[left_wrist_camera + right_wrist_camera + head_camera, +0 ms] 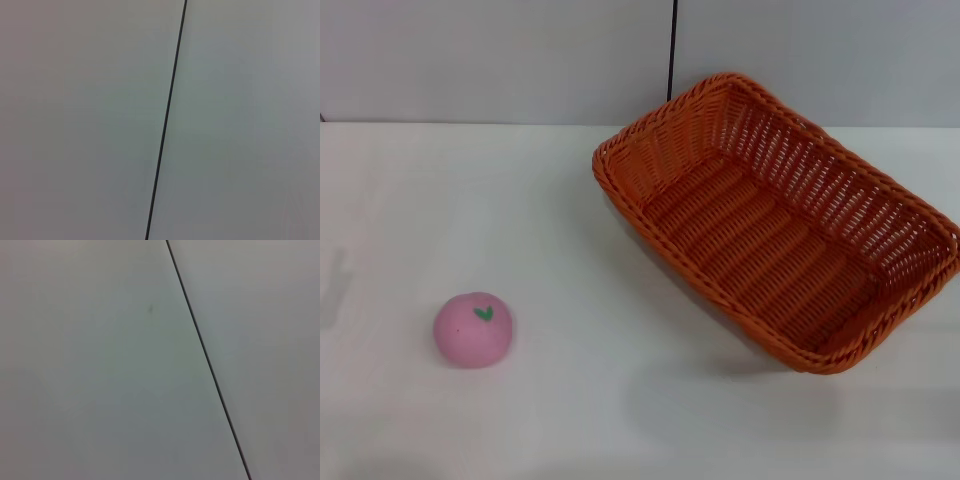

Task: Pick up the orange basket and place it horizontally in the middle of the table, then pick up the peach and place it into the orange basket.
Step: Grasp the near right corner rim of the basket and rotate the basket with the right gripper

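The basket (775, 225) sits slanted on the table (570, 200). The peach (473, 329) rests well apart from the basket. Neither tool shows, so its grip cannot be told.

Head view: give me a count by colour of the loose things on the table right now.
Orange: 1, the orange basket, empty, lying at an angle on the robot's right
Pink: 1, the peach, on the table on the robot's left, apart from the basket
Total: 2
Neither gripper is in view.

Pale grey wall (500, 60) behind, split by thin dark vertical seam (673, 50).
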`<state>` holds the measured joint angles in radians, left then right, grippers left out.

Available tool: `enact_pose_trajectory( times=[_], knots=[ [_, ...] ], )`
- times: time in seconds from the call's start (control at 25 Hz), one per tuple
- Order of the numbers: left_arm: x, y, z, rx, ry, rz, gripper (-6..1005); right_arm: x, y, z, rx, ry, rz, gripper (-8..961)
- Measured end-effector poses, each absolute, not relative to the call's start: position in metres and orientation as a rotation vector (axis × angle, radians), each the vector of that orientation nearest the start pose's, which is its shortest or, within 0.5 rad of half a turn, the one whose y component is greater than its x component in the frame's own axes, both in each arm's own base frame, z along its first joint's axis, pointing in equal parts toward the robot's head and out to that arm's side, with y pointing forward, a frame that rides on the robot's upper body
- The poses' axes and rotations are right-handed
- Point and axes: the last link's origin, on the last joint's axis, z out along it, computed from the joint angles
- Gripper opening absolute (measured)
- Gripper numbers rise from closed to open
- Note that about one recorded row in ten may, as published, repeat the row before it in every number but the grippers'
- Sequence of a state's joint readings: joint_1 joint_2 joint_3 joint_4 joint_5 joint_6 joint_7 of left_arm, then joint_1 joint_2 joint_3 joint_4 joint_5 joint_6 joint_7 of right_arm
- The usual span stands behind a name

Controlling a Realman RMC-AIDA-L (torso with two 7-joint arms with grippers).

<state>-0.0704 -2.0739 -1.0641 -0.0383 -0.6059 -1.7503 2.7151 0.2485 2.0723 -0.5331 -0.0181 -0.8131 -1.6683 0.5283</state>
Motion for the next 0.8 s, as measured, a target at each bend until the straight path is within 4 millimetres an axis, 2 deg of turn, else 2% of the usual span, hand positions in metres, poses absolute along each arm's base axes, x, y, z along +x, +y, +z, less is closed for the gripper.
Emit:
enact_pose_trajectory(
  times=[0.44, 0.52, 0.56, 0.6, 0.72, 0.76, 0.8],
  knots=[
    [-0.376, 0.174, 0.041, -1.351, -0.506, -0.943, 823, 0.367, 0.236, 0.07, -1.333, 0.516, 1.086, 695],
    [-0.376, 0.174, 0.041, -1.35, -0.505, -0.943, 822, 0.367, 0.238, 0.079, -1.395, 0.528, 1.114, 695],
    [-0.376, 0.174, 0.041, -1.349, -0.505, -0.942, 821, 0.368, 0.243, 0.092, -1.483, 0.576, 1.141, 695],
    [-0.376, 0.174, 0.041, -1.349, -0.505, -0.942, 820, 0.368, 0.243, 0.092, -1.483, 0.576, 1.141, 696],
    [-0.376, 0.174, 0.041, -1.348, -0.506, -0.941, 819, 0.363, 0.255, 0.115, -1.637, 0.661, 1.127, 696],
    [-0.377, 0.174, 0.042, -1.348, -0.507, -0.939, 818, 0.355, 0.264, 0.133, -1.76, 0.759, 1.086, 696],
    [-0.377, 0.174, 0.042, -1.348, -0.507, -0.939, 817, 0.355, 0.264, 0.133, -1.76, 0.759, 1.086, 696]
  ],
)
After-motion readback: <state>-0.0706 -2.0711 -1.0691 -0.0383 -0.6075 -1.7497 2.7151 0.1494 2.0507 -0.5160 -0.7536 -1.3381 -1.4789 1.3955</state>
